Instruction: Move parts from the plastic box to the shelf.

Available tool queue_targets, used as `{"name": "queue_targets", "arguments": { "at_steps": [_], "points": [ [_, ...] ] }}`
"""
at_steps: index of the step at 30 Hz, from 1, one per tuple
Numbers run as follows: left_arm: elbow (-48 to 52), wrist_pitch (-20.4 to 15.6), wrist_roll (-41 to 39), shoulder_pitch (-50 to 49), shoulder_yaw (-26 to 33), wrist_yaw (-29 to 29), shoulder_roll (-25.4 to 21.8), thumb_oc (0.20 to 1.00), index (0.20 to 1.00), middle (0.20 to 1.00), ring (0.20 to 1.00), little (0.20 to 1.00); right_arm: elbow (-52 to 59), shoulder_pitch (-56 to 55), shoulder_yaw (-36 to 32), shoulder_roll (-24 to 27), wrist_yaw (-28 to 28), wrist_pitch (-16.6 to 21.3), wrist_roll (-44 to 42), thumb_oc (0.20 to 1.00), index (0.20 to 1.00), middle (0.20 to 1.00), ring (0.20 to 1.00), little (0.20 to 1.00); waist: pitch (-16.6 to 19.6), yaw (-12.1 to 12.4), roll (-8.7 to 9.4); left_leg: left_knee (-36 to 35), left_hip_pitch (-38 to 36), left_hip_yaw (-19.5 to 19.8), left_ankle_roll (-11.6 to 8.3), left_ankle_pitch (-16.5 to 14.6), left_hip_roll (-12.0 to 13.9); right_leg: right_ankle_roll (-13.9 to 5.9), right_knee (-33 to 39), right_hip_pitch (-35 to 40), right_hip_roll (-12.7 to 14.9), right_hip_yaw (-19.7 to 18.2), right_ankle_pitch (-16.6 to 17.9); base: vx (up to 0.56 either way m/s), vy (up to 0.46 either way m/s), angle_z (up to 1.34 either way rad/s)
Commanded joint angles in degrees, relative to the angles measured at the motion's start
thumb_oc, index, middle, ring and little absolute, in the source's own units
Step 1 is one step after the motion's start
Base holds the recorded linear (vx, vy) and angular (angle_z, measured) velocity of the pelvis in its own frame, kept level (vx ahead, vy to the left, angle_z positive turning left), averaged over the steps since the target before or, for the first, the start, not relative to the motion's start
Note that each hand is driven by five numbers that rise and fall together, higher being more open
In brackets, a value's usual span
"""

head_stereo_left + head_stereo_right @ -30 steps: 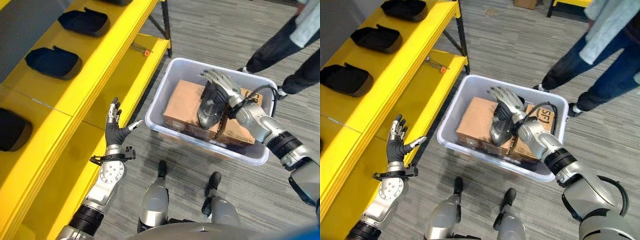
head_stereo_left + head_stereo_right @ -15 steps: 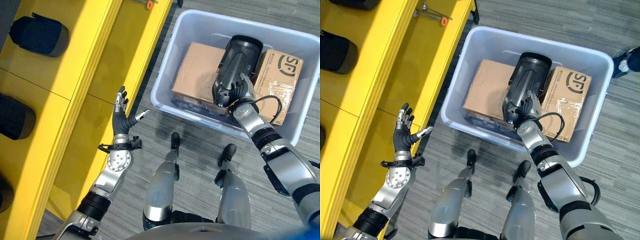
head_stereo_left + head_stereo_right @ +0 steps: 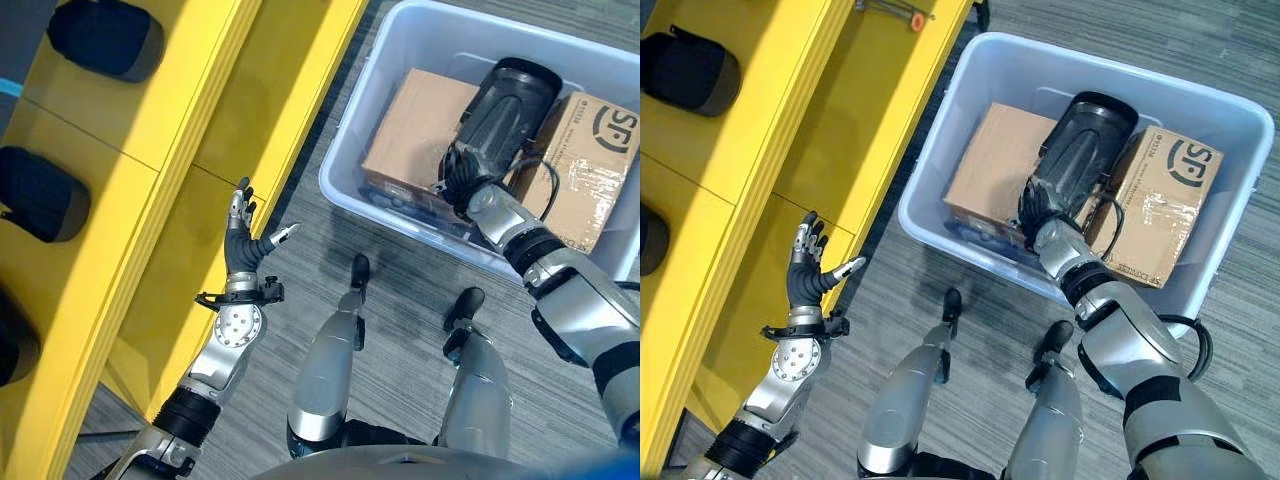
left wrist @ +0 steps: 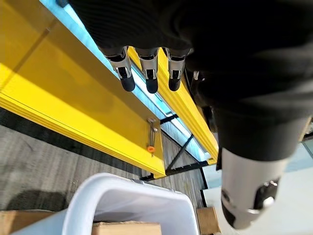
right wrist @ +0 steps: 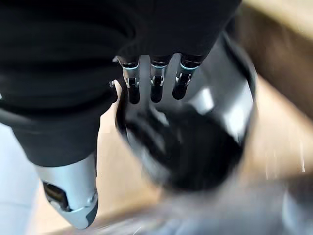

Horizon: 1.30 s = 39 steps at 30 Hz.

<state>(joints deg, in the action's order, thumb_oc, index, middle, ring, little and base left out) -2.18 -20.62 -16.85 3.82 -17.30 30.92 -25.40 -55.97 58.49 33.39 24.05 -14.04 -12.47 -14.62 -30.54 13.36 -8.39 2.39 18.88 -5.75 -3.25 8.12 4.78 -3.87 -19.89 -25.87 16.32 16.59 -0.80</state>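
A long black moulded part (image 3: 505, 105) lies across two cardboard boxes (image 3: 410, 130) inside the pale plastic box (image 3: 348, 125). My right hand (image 3: 462, 185) is at the part's near end; in the right wrist view its fingers (image 5: 155, 83) reach straight over the black part (image 5: 195, 142), with the thumb apart. My left hand (image 3: 238, 250) is raised beside the yellow shelf (image 3: 270, 100), open and holding nothing. Its straight fingers (image 4: 146, 73) point along the shelf.
Three black parts (image 3: 105, 35) (image 3: 40, 195) (image 3: 10, 340) sit on the shelf's upper level. A small tool with an orange handle (image 3: 895, 12) lies on the lower board. The plastic box stands on the grey floor close to the shelf's front edge.
The camera has moved, shifting the whole picture. My right hand, spread on top of the black part a second ago, now sits at its near end. The left hand keeps its pose.
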Motion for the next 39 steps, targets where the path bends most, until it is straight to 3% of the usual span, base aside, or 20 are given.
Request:
{"name": "queue_targets", "arguments": {
  "at_steps": [1, 3, 5, 8, 10, 12, 13, 14, 15, 17, 19, 22, 24, 27, 28, 32, 33, 36, 38, 39],
  "points": [
    [6.2, -1.7, -0.3, -0.6, 0.5, -1.8, -2.0, 1.000, 1.000, 1.000, 1.000, 1.000, 0.0, 2.3, -3.3, -2.6, -0.3, 9.9, -18.3, 1.000, 1.000, 1.000, 1.000, 1.000, 0.7, 0.9, 0.95, 5.6, 2.6, -0.3, -0.74, -5.6, 1.3, -1.11, 2.3, 2.8, 0.0, 1.8, -0.8, 0.03, 0.016, -0.05],
    [6.7, -1.4, -0.6, -0.4, 0.2, -1.2, -2.0, 1.000, 1.000, 1.000, 1.000, 1.000, -0.7, 2.5, -8.7, -5.2, 1.2, 9.4, -29.6, 1.000, 1.000, 1.000, 1.000, 1.000, 0.7, 0.9, 0.76, 5.8, 2.5, -0.3, -0.82, -5.8, 1.2, -0.92, 2.0, 2.9, -0.1, 1.7, -1.2, 0.01, 0.012, -0.02],
    [6.8, -1.0, -0.4, -0.1, -0.3, -0.4, -1.7, 1.000, 1.000, 1.000, 1.000, 1.000, -1.7, 2.4, -11.8, -6.6, 0.0, 9.3, -32.4, 1.000, 1.000, 1.000, 1.000, 1.000, 0.7, 0.8, 0.56, 5.9, 2.2, -0.3, -0.84, -5.9, 1.1, -0.78, 1.8, 3.1, -0.2, 1.5, -1.4, 0.02, 0.034, 0.01],
    [6.2, -1.7, -1.1, 0.1, -0.4, -0.2, -1.6, 1.000, 1.000, 1.000, 1.000, 1.000, -2.4, 2.6, -12.4, -6.7, -4.9, 9.2, -21.4, 1.000, 1.000, 1.000, 1.000, 1.000, 0.7, 0.5, 0.36, 5.7, 2.3, -0.6, -0.86, -5.9, 1.0, -0.74, 1.7, 2.8, -0.1, 1.1, -1.4, 0.00, 0.042, 0.00],
    [5.9, -2.2, -1.3, 0.0, -0.4, -0.3, -1.4, 1.000, 1.000, 1.000, 1.000, 1.000, -2.1, 2.2, -11.8, -5.4, -6.2, 6.5, -12.5, 1.000, 1.000, 1.000, 1.000, 1.000, 0.7, 0.3, 0.28, 5.8, 2.6, -0.6, -0.85, -5.9, 1.1, -0.72, 1.4, 2.4, -0.1, 0.9, -1.4, 0.00, 0.049, 0.00],
    [5.8, -2.2, -1.3, 0.1, -0.7, -0.2, -1.3, 1.000, 1.000, 1.000, 1.000, 1.000, -2.4, 1.8, -11.1, -4.6, -4.4, 2.1, -17.1, 1.000, 1.000, 1.000, 1.000, 1.000, 0.7, 0.1, 0.31, 6.2, 2.9, -0.7, -0.93, -5.9, 1.1, -0.72, 1.1, 2.2, 0.0, 0.8, -1.5, 0.00, 0.000, 0.00],
    [5.5, -2.4, -0.8, 0.0, -1.2, 0.4, -1.0, 1.000, 1.000, 1.000, 1.000, 1.000, -2.4, 0.8, -10.5, -4.8, -1.1, 2.0, -29.4, 1.000, 1.000, 1.000, 1.000, 1.000, 0.7, 0.1, 0.45, 6.3, 3.1, -0.8, -0.99, -5.8, 1.3, -0.66, 1.0, 2.1, -0.1, 0.7, -1.5, 0.01, -0.006, 0.04],
    [5.9, -2.0, -1.0, -0.1, -1.2, 0.6, -1.1, 1.000, 1.000, 1.000, 1.000, 1.000, -2.6, 0.4, -10.7, -5.0, -0.1, 1.8, -33.1, 1.000, 1.000, 1.000, 1.000, 1.000, 0.7, 0.1, 0.48, 6.4, 3.1, -0.6, -1.02, -5.9, 1.3, -0.62, 1.0, 2.1, -0.2, 0.8, -1.6, 0.01, -0.011, 0.06],
    [5.8, -2.0, -1.1, 0.0, -1.3, 0.9, -1.2, 1.000, 1.000, 1.000, 1.000, 1.000, -2.7, -0.2, -11.0, -5.7, 0.9, 2.4, -37.2, 1.000, 1.000, 1.000, 1.000, 1.000, 0.7, 0.1, 0.56, 6.5, 3.2, -0.8, -1.03, -5.9, 1.4, -0.60, 1.0, 2.0, -0.2, 0.7, -1.7, 0.01, -0.013, 0.04],
    [5.3, -2.2, -0.3, 0.4, -1.8, 1.7, -1.1, 1.000, 1.000, 1.000, 1.000, 1.000, -2.3, -0.2, -13.4, -8.9, 6.5, 3.9, -54.1, 1.000, 1.000, 1.000, 1.000, 1.000, 0.7, 0.2, 0.54, 6.7, 3.2, -1.1, -1.04, -5.9, 1.7, -0.50, 0.6, 1.8, -0.4, 0.6, -1.8, 0.02, -0.010, -0.07],
    [4.9, -2.7, 0.0, 0.7, -2.7, 2.5, -1.0, 1.000, 1.000, 1.000, 1.000, 1.000, -1.1, 0.6, -15.7, -11.2, 8.1, 5.0, -63.6, 1.000, 1.000, 1.000, 1.000, 1.000, 0.7, 0.2, 0.30, 6.6, 3.0, -1.2, -1.08, -5.8, 1.7, -0.51, 0.6, 1.9, -0.5, 0.5, -1.9, 0.02, 0.002, -0.08],
    [4.5, -3.3, 0.5, 0.6, -3.6, 3.5, -1.0, 1.000, 1.000, 1.000, 1.000, 1.000, 1.7, 1.2, -16.5, -13.5, 9.9, 6.3, -68.5, 1.000, 1.000, 1.000, 1.000, 1.000, 0.7, 0.3, 0.05, 6.5, 3.0, -1.3, -1.11, -5.7, 1.6, -0.49, 0.7, 2.0, -0.6, 0.4, -1.8, 0.00, 0.000, 0.00],
    [4.5, -4.3, 1.1, -0.1, -4.4, 3.9, -0.9, 1.000, 1.000, 1.000, 1.000, 1.000, 9.2, -0.4, -14.7, -17.0, 10.3, 10.9, -72.9, 1.000, 1.000, 1.000, 1.000, 1.000, 0.7, 0.2, -0.01, 6.0, 2.8, -1.6, -1.02, -5.3, 1.4, -0.51, 1.2, 2.2, -0.7, 0.2, -1.5, -0.01, 0.015, -0.02],
    [5.2, -5.3, 1.0, -1.0, -4.7, 4.6, -1.2, 1.000, 1.000, 1.000, 1.000, 1.000, 15.1, -2.3, -11.5, -18.8, 7.1, 10.6, -64.9, 1.000, 1.000, 1.000, 1.000, 1.000, 0.7, -0.1, 0.03, 5.9, 2.7, -1.8, -1.05, -5.1, 1.4, -0.51, 1.7, 2.3, -0.8, 0.1, -1.2, -0.01, 0.034, -0.02],
    [5.1, -5.4, 1.1, -1.1, -4.9, 4.6, -0.9, 1.000, 1.000, 1.000, 1.000, 1.000, 18.2, -3.9, -8.4, -20.6, 3.1, 11.7, -65.6, 1.000, 1.000, 1.000, 1.000, 1.000, 0.7, -0.2, 0.08, 5.7, 2.8, -2.0, -1.11, -4.9, 1.4, -0.46, 2.0, 2.3, -0.9, 0.0, -1.0, -0.01, 0.058, 0.01],
    [5.2, -6.0, 0.7, -1.6, -5.3, 5.1, -0.5, 1.000, 1.000, 1.000, 1.000, 1.000, 19.4, -6.1, -7.0, -22.1, 6.5, 14.9, -72.8, 1.000, 1.000, 1.000, 1.000, 1.000, 0.7, 0.0, 0.11, 5.6, 3.1, -2.1, -1.02, -4.6, 1.6, -0.52, 2.0, 2.0, -0.9, 0.1, -0.8, -0.01, 0.065, 0.01],
    [5.0, -6.6, 1.3, -1.6, -5.9, 5.8, -0.3, 1.000, 1.000, 1.000, 1.000, 1.000, 20.6, -6.4, -6.2, -23.3, 7.2, 18.6, -75.3, 1.000, 1.000, 1.000, 1.000, 1.000, 0.7, 0.2, 0.17, 5.7, 3.4, -2.2, -0.89, -4.5, 1.6, -0.54, 1.9, 1.8, -1.0, 0.2, -0.7, -0.01, 0.047, 0.03],
    [5.6, -6.5, 2.0, -1.5, -6.5, 6.8, -0.2, 1.000, 1.000, 1.000, 1.000, 1.000, 22.8, -6.6, -6.0, -24.0, 10.3, 23.7, -78.4, 1.000, 1.000, 1.000, 1.000, 1.000, 0.7, 0.3, 0.26, 5.5, 3.5, -2.1, -0.65, -4.4, 1.5, -0.72, 1.7, 1.8, -0.9, 0.3, -0.6, -0.01, 0.026, 0.01],
    [5.8, -6.5, 2.1, -1.6, -6.7, 7.4, -0.3, 1.000, 1.000, 1.000, 1.000, 1.000, 23.9, -6.1, -6.1, -23.5, 11.3, 24.9, -74.9, 1.000, 1.000, 1.000, 1.000, 1.000, 0.7, 0.3, 0.30, 5.3, 3.4, -2.0, -0.57, -4.3, 1.4, -0.76, 1.7, 2.0, -1.0, 0.3, -0.6, 0.00, 0.016, 0.01],
    [6.6, -6.1, 1.8, -1.9, -6.8, 7.2, -0.8, 1.000, 1.000, 1.000, 1.000, 1.000, 24.8, -5.6, -6.1, -22.3, 8.4, 24.9, -61.3, 1.000, 1.000, 1.000, 1.000, 1.000, 0.7, 0.4, 0.38, 5.3, 3.4, -1.8, -0.58, -4.3, 1.2, -0.83, 1.8, 2.3, -1.0, 0.5, -0.7, 0.00, 0.000, 0.00]
  ]
}}
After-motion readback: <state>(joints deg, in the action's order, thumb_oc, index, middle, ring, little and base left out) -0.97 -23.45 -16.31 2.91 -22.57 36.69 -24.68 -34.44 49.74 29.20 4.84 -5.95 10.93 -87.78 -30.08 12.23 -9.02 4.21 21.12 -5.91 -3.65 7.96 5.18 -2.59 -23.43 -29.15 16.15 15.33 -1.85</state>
